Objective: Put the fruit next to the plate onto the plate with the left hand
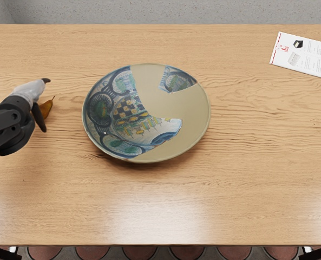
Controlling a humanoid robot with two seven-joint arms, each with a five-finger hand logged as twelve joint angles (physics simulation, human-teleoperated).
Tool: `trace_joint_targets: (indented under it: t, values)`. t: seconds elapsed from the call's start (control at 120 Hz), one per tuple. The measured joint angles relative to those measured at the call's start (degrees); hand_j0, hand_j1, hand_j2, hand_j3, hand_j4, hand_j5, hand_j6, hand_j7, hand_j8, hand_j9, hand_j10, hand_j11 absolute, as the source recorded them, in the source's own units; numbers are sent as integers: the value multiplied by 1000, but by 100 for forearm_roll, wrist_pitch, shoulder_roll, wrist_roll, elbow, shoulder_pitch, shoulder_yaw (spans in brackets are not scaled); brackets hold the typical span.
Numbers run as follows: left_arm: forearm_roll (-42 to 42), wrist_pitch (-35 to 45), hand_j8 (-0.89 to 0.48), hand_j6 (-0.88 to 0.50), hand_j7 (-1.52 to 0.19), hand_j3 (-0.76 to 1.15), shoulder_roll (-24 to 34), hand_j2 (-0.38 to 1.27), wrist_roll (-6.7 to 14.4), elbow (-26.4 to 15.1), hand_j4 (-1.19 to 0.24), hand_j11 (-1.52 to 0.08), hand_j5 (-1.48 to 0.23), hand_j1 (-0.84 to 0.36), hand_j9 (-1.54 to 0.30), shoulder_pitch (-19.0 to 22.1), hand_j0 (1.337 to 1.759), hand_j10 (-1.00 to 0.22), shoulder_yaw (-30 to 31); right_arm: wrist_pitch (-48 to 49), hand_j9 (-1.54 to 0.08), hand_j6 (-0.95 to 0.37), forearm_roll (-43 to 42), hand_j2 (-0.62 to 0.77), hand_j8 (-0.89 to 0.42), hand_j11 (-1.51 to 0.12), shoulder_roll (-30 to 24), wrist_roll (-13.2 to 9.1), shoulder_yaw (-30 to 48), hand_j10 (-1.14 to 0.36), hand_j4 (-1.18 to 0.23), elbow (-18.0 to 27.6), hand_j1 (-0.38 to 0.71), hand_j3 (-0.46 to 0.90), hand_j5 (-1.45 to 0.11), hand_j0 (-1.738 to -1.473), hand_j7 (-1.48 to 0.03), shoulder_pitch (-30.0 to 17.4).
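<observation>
A wide patterned plate [192,116], blue and yellow on one side and plain tan on the other, lies at the table's middle. To its left a small orange-brown fruit [46,108] with a stem lies on the wood, mostly hidden behind my left hand [34,100]. That hand comes in from the left edge, grey with dark fingers [39,118] hanging down over the fruit. Whether the fingers close on the fruit cannot be told from this angle. The right arm does not show.
A white printed sheet [303,55] lies at the table's far right corner. The wooden table [160,206] stretches wide in front of the plate, and its front edge runs along the bottom.
</observation>
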Motion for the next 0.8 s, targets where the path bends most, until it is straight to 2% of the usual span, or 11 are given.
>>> trace_joint_targets:
  t: [0.467, 0.8]
  values:
    - [-24, 15, -362, -362, -463, 0, -1, 76, 0, 73, -361, -463, -464, -75, -463, 7, 1658, -360, 94, 1, 0, 0, 0, 0, 0, 0, 0, 1, 0, 0, 0, 0, -349, 0, 0, -1658, 0, 0]
    - [-42, 13, -427, -427, -549, 0, -1, 90, 0, 128, -426, -549, -549, -154, -549, 25, 1658, -425, 99, 2, 0, 0, 0, 0, 0, 0, 0, 1, 1, 0, 0, 0, -349, 0, 0, -1658, 0, 0]
